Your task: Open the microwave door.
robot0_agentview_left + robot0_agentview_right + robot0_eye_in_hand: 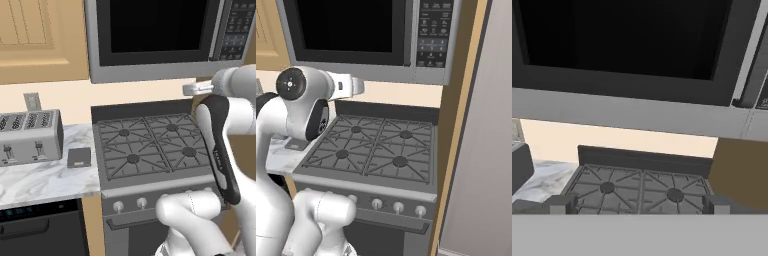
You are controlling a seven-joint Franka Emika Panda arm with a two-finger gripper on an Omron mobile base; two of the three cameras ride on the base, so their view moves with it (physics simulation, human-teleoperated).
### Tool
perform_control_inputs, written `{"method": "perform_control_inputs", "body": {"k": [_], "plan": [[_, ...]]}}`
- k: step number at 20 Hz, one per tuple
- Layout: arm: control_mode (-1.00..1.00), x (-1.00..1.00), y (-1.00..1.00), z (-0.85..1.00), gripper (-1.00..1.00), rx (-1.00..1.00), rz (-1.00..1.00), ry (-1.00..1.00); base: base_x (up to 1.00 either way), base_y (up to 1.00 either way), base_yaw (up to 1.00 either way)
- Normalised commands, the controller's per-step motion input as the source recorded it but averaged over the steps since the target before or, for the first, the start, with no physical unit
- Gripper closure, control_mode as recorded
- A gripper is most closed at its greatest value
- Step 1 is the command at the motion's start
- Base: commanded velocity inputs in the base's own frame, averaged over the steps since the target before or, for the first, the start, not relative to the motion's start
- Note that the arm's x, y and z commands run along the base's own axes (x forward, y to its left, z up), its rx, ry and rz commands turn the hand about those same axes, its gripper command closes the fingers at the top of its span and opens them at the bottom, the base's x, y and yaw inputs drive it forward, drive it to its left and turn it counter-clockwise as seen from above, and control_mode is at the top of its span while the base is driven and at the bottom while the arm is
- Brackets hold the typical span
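Microwave: the wide grey stainless box microwave [165, 40] hangs above the stove, at the top of both base views, with a dark button keypad panel [433, 32] at its right end.
Microwave door: the large grey-framed microwave door with black glass window [155, 30] is shut, flush with the front of the box; its vertical dark handle strip [410, 32] stands at the right edge, just beside the keypad. In the hand view the door [622, 45] takes the upper part, with the handle strip at the far right.
Hand: the two small dark finger tips of the hand [639, 204] stand wide apart, one at the left [562, 202] and one at the right, and nothing is between them. The hand is in front of the stove and below the door, not touching it.
Arm: the white arm with dark joints [220, 145] rises at the right of the left base view.
Stove: the grey gas stove with four dark grate burners [150, 145] sits under the microwave; round silver knobs [398, 206] line its front.
Tabletop: the white marbled tabletop [45, 175] lies left of the stove.
Toaster: the small silver slotted toaster [30, 135] stands on the tabletop, with a small dark square object [79, 157] near it.
Cabinet: light wooden cabinet [40, 40] is to the left of the microwave.
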Motion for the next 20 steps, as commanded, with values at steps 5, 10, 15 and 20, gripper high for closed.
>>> {"method": "perform_control_inputs", "body": {"k": [5,10,15,20], "plan": [[-1.00,-0.14,-0.58,0.66,-1.00,0.04,-0.03,-0.01,0.00,0.00,0.00],[-1.00,-0.13,-0.65,0.30,-1.00,0.05,-0.05,0.00,0.00,0.00,0.00],[-1.00,0.01,-0.32,0.18,-1.00,0.06,-0.03,0.00,0.00,0.00,0.00],[-1.00,0.27,-0.14,0.05,-1.00,0.06,0.00,-0.02,0.00,0.00,0.00]]}}
